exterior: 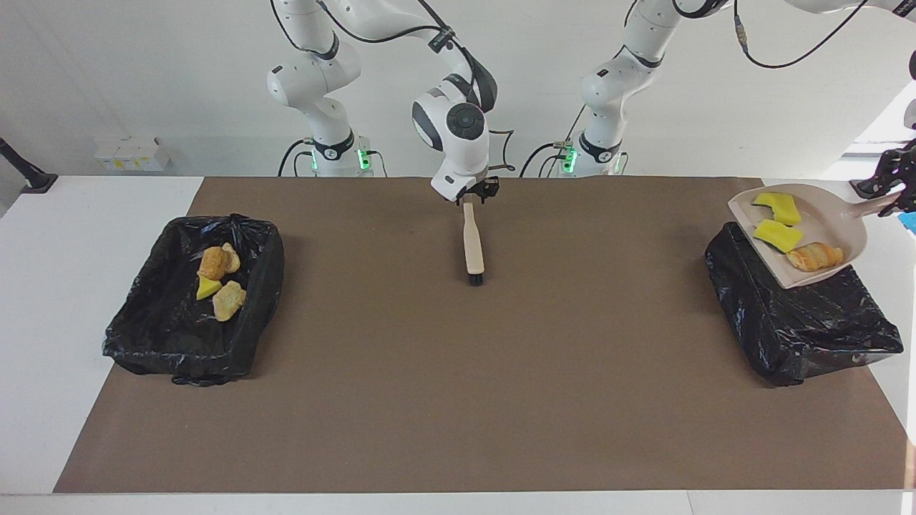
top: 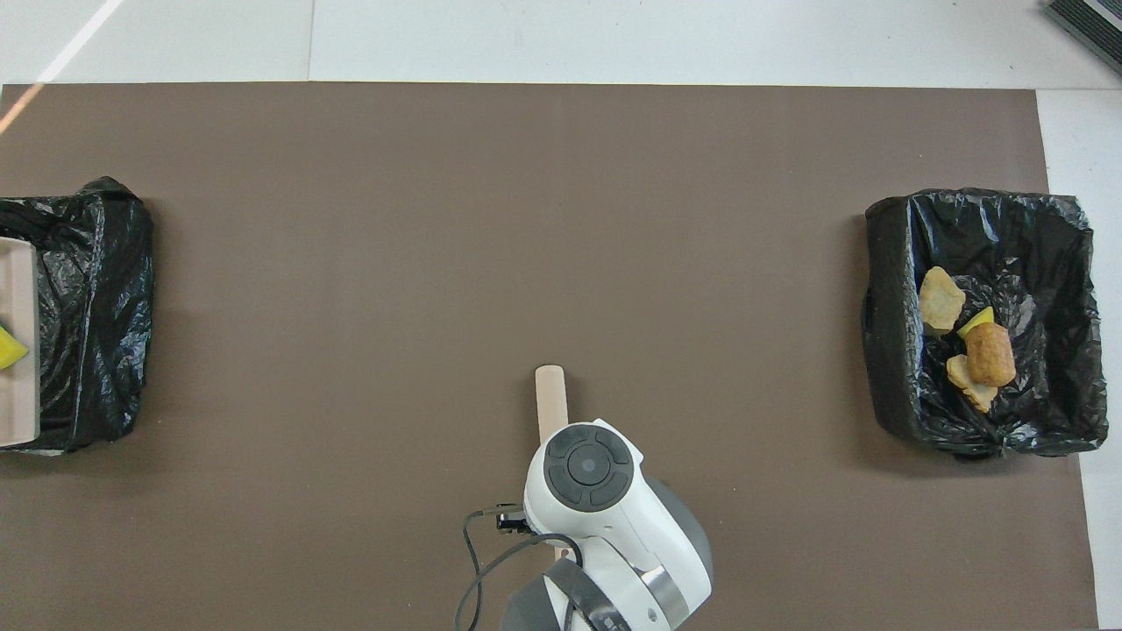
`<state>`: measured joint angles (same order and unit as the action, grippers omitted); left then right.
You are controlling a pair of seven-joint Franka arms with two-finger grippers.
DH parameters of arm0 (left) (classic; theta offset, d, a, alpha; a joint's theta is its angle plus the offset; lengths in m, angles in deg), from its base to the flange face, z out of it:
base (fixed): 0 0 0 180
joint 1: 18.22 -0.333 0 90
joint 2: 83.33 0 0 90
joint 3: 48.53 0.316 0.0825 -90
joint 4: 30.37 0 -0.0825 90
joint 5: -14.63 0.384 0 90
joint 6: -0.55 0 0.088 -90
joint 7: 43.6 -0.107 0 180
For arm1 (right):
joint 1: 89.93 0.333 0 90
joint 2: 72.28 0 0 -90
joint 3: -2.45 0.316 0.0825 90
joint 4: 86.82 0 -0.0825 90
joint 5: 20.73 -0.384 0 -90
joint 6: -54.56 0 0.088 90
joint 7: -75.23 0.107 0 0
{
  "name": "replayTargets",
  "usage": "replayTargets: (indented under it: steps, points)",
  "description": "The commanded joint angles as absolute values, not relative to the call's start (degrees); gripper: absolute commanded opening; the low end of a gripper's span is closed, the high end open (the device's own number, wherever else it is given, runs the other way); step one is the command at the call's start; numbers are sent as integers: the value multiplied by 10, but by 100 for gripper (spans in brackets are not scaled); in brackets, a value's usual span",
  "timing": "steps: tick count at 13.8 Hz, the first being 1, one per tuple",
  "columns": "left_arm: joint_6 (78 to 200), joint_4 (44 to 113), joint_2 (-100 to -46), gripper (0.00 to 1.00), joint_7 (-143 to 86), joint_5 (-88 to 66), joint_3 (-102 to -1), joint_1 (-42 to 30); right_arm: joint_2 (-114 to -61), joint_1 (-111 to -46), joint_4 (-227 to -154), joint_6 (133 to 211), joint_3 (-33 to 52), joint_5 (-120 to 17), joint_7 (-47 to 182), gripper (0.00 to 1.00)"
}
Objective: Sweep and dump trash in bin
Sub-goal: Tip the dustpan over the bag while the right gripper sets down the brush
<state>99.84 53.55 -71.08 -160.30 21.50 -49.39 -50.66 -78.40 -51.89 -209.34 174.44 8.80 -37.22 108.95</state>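
Trash (exterior: 786, 230) in dustpan (exterior: 834, 218) over bin (exterior: 801, 322), left pincer (exterior: 891, 194) gripping

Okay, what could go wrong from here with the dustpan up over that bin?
1. The left gripper holds the dustpan by its handle tip, so it may twist when tipped.
2. Its open lip faces the table's middle; the sponge pieces and roll could land on the mat instead of in the bin.
3. The right gripper sits over the brush and could nudge it.
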Motion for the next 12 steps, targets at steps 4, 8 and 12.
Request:
replayTargets:
  steps: [4,8,12]
  points:
    - [1078,512,-666,0,-1588,339,-499,-492,-791,-675,-1992,1723,88,-296,1015,100]
    - [1066,524,-670,0,-1403,516,-499,-411,-790,-794,-1970,1722,88,-219,930,100]
    - [1094,613,-722,0,-1395,678,-500,-371,-766,-846,-1962,1693,79,-180,903,100]
